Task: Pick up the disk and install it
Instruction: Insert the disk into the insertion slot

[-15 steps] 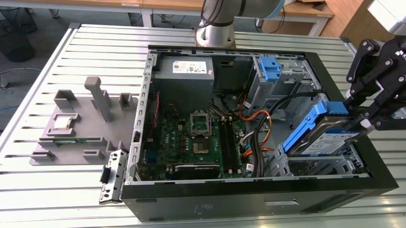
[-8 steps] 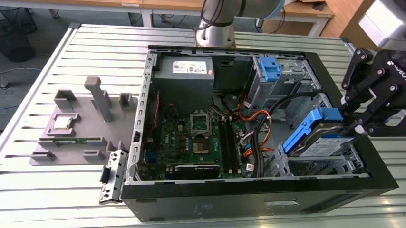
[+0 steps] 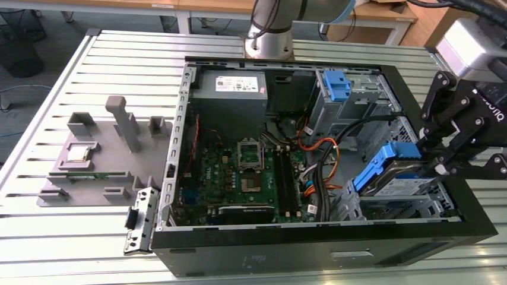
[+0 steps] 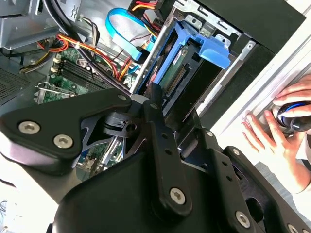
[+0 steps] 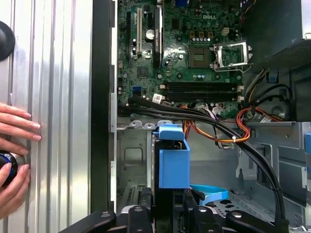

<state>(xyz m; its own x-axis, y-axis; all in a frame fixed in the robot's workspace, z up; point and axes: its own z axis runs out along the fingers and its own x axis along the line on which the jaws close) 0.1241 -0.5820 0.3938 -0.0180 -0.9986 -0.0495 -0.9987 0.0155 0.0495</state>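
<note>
While the end effector (image 5: 167,206) pinches it, the disk (image 3: 398,177) leans inside the case (image 3: 317,249); a hand (image 4: 272,138) rests nearby.

bench (image 3: 47,249): ribbed bare aluminium, satin sheen. case (image 3: 277,256): matt black painted metal. disk (image 3: 393,173): silver metal in smooth blue plastic frame. gripper (image 3: 435,164): matt black metal, bright screws.

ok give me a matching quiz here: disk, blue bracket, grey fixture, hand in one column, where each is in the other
1 the disk
2 blue bracket
3 grey fixture
4 hand

A on the table, next to a small round object
B tilted at a drive bay, held by the gripper
C upright in a metal bay, clear of the gripper
D on the table, at the exterior view's left of the case

Pairs: 1-B; 2-C; 3-D; 4-A
</note>
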